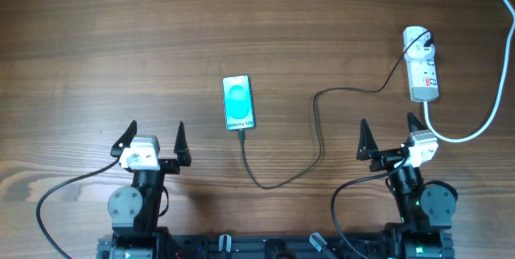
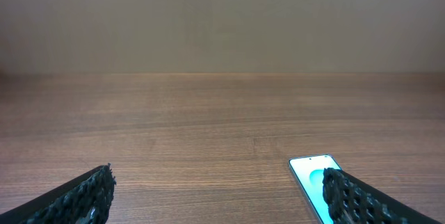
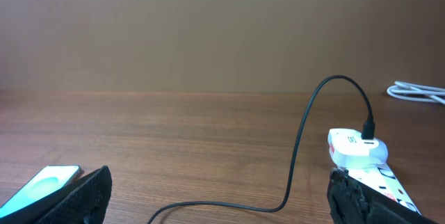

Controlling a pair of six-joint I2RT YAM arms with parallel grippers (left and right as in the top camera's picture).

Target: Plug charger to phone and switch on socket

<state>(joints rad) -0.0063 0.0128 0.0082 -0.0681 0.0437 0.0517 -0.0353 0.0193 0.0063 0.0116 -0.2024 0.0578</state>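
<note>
Charger [image 1: 319,130] in socket [image 1: 421,74], other end at phone [image 1: 238,103]

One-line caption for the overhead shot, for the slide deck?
Black cable runs from the phone to the white power strip on a wooden table; left hand and right hand open, empty.

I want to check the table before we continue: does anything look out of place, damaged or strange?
Nothing stands out. The phone lies flat, screen up. The black cable runs loosely from its lower edge to the power strip, without kinks. The left end effector and the right end effector are open, touching nothing.
</note>
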